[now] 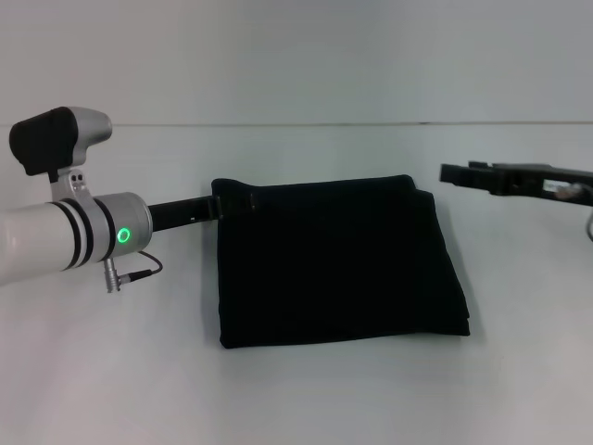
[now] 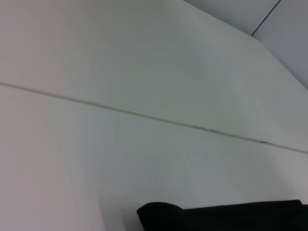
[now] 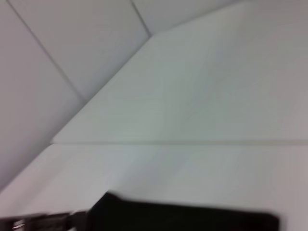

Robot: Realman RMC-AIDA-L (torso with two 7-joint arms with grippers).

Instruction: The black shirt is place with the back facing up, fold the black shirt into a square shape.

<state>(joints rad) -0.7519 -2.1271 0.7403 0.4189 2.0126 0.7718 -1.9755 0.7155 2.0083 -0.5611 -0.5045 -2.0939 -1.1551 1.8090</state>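
The black shirt [image 1: 334, 264] lies folded into a rough square in the middle of the white table [image 1: 306, 399], with layered edges along its right side. My left gripper [image 1: 232, 202] reaches in from the left and sits at the shirt's far left corner, dark against the dark fabric. To the right of the shirt's far right corner my right gripper [image 1: 460, 174] hovers apart from the cloth. A strip of the black shirt [image 2: 226, 216] shows in the left wrist view. The right wrist view catches the black shirt's [image 3: 183, 217] edge too.
The white table runs back flat beyond a seam [image 1: 296, 123]. My left arm's silver wrist with a green light [image 1: 123, 235] and a short cable [image 1: 139, 271] hangs over the table's left side.
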